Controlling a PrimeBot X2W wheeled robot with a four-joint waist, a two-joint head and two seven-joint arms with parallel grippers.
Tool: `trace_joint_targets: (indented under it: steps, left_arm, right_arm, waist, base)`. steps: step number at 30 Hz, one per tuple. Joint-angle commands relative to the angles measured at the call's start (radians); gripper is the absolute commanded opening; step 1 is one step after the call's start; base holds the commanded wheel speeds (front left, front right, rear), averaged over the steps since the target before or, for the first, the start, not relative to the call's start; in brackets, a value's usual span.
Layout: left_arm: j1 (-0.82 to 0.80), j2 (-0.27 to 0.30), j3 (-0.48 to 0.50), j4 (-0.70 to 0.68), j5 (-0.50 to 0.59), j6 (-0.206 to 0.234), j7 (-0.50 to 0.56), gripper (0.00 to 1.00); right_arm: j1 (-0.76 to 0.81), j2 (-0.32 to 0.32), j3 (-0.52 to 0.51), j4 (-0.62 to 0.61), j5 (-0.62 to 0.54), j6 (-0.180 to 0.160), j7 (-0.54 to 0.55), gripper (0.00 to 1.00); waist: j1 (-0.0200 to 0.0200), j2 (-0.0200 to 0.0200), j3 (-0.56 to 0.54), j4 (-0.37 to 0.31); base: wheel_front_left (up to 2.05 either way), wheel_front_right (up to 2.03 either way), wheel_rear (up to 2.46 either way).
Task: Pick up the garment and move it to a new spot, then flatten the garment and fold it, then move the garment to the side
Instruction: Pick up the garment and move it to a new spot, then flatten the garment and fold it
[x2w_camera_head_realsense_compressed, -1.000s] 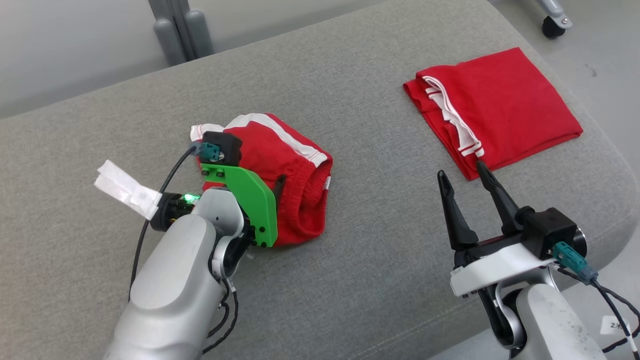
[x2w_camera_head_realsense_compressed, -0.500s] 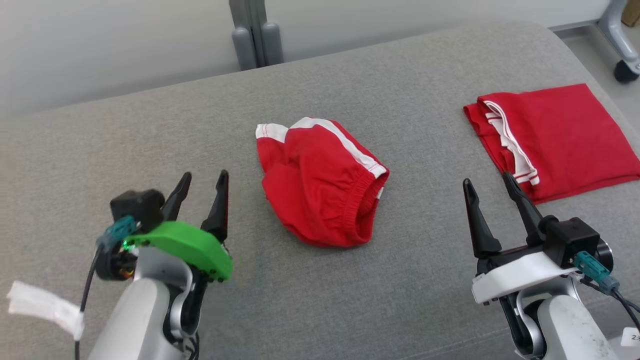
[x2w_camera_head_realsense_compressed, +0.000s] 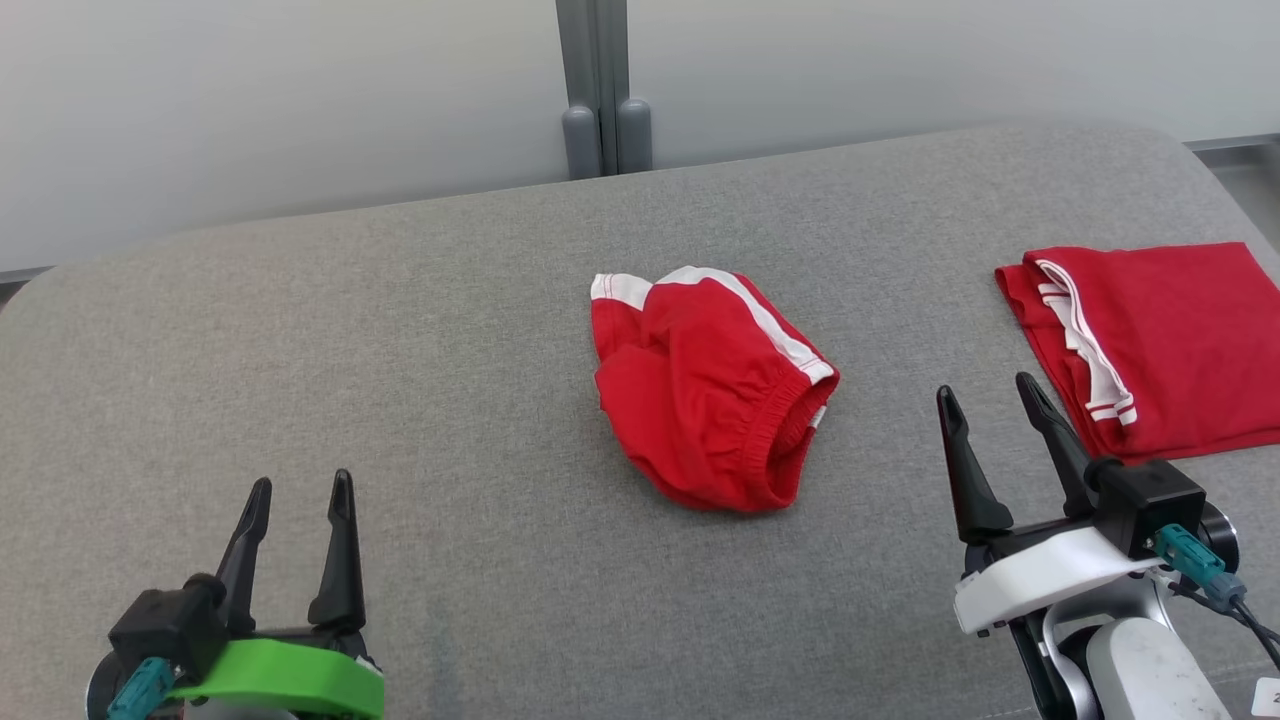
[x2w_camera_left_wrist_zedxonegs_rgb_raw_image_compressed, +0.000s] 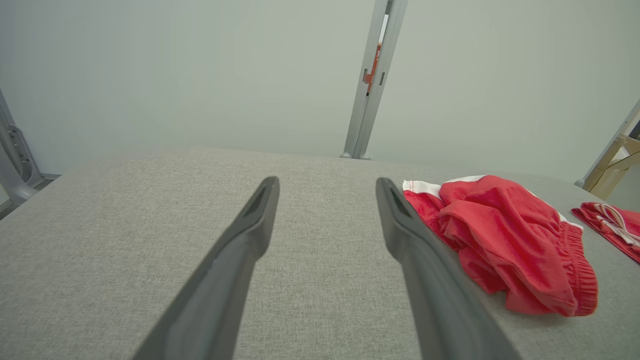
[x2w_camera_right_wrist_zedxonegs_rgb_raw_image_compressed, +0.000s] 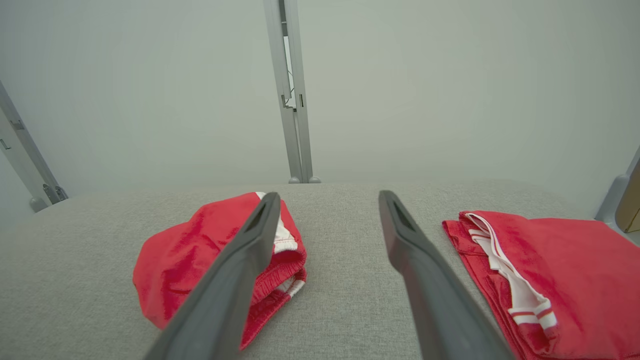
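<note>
Both empty: my left claw (x2w_camera_head_realsense_compressed: 302, 478) and right claw (x2w_camera_head_realsense_compressed: 984, 385) stand released, flanking the crumpled garment (x2w_camera_head_realsense_compressed: 710, 390) ahead, well placed, I think, to flatten it from two sides.

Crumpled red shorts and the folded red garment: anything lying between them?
Bare grey cushion between crumpled shorts and folded garment, per the head view; the right pincer points toward it.

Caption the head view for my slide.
Crumpled red shorts lie on the grey cushion between the open left gripper and open right gripper; folded red garment at right.
</note>
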Motion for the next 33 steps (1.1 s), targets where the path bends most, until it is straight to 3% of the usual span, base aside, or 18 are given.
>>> trace_joint_targets:
  steps: [1, 13, 20, 26, 33]
  left_arm:
    - [0.025, 0.005, 0.011, -0.012, 0.003, 0.005, -0.011, 1.00]
    - [0.097, -0.049, 0.098, -0.083, 0.016, -0.035, -0.029, 1.00]
    - [0.120, -0.127, 0.193, -0.086, 0.040, -0.115, -0.029, 1.00]
    - [0.120, -0.155, 0.210, -0.052, 0.097, -0.146, -0.029, 1.00]
    - [0.103, -0.166, 0.204, -0.029, 0.146, -0.161, -0.029, 1.00]
  right_arm:
    - [0.009, -0.001, 0.000, -0.002, 0.002, -0.002, 0.003, 1.00]
    - [0.030, 0.010, -0.005, 0.000, 0.004, -0.002, 0.006, 1.00]
    - [0.036, 0.009, -0.006, -0.001, 0.008, -0.002, 0.009, 1.00]
    - [0.032, 0.004, 0.002, -0.001, 0.009, -0.002, 0.018, 1.00]
    - [-0.016, 0.011, 0.059, 0.062, 0.067, -0.002, 0.130, 1.00]
  waist:
    - [0.0000, 0.0000, -0.007, 0.006]
    - [0.0000, 0.0000, -0.022, 0.026]
    - [0.0000, 0.0000, -0.016, 0.049]
    - [0.0000, 0.0000, -0.015, 0.063]
    - [0.0000, 0.0000, 0.004, 0.072]
  base:
    - [0.00, 0.00, 0.00]
    - [0.00, 0.00, 0.00]
    - [0.00, 0.00, 0.00]
    - [0.00, 0.00, 0.00]
    - [0.00, 0.00, 0.00]
